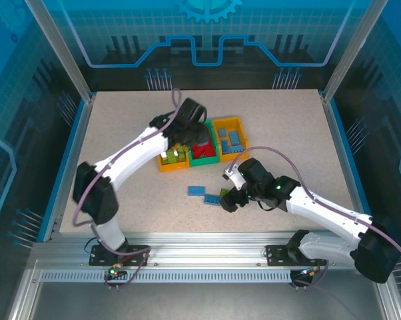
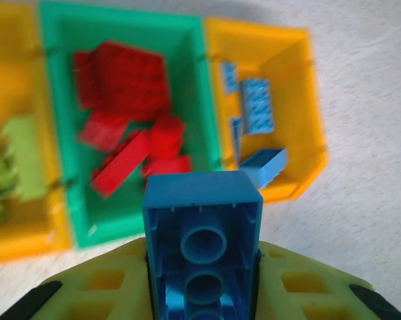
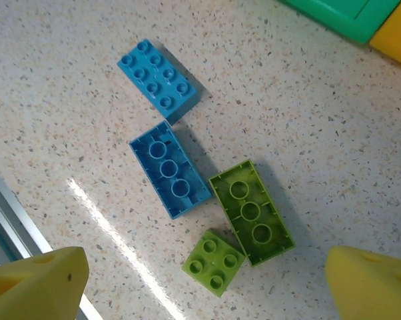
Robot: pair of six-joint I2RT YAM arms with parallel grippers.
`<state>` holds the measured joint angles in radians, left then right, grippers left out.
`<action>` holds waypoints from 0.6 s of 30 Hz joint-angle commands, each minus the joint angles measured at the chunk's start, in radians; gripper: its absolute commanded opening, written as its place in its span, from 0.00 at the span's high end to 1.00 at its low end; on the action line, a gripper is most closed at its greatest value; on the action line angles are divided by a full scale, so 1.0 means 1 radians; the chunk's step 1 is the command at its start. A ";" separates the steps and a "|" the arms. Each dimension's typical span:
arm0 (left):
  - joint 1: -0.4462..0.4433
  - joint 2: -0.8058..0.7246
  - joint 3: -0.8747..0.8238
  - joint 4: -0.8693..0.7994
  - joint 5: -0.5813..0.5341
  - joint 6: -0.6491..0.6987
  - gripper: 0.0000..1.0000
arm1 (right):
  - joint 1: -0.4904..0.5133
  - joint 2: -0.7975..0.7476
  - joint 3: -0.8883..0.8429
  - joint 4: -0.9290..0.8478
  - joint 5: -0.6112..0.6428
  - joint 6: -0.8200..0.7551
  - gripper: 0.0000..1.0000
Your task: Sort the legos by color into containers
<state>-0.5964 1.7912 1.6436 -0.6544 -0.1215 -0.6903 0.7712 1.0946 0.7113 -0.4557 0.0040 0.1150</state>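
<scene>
Nearest the bases, the right gripper (image 3: pixel 200 283) hangs with its jaws wide apart over four loose bricks on the table (image 3: pixel 334 133). A small green brick (image 3: pixel 213 262) lies beside a long green brick (image 3: pixel 251 212), which is upside down. Just beside that is an overturned blue brick (image 3: pixel 169 169), then a studs-up blue brick (image 3: pixel 159 80).

Farther off, the left gripper (image 2: pixel 202 267) is clamped on a held blue brick (image 2: pixel 202 200), hollow side to the camera, above the bins' near rim. Green bricks (image 2: pixel 24 157) sit in the left yellow bin (image 2: pixel 14 240), red bricks (image 2: pixel 124 80) in the green bin (image 2: pixel 194 80), and blue bricks (image 2: pixel 257 107) in the right yellow bin (image 2: pixel 297 87).
</scene>
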 commanded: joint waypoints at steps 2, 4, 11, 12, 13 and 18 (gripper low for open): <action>0.009 0.241 0.272 -0.029 0.172 0.203 0.67 | 0.045 -0.045 -0.040 0.012 0.009 0.055 0.07; 0.010 0.336 0.390 -0.048 0.200 0.223 0.67 | 0.058 -0.047 -0.041 0.007 0.015 0.059 0.07; 0.021 0.525 0.601 -0.107 0.256 0.204 0.55 | 0.075 0.020 0.004 -0.018 0.001 0.032 0.06; 0.022 0.518 0.586 -0.096 0.256 0.199 0.52 | 0.077 0.033 0.013 -0.021 -0.003 0.024 0.06; 0.022 0.503 0.565 -0.079 0.255 0.193 0.47 | 0.079 0.049 0.022 -0.021 -0.008 0.015 0.06; 0.024 0.397 0.444 -0.018 0.226 0.176 0.18 | 0.125 0.194 0.130 -0.105 -0.004 -0.087 0.07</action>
<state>-0.5831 2.2974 2.1513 -0.7059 0.0959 -0.5056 0.8593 1.2125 0.7525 -0.4850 0.0074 0.1101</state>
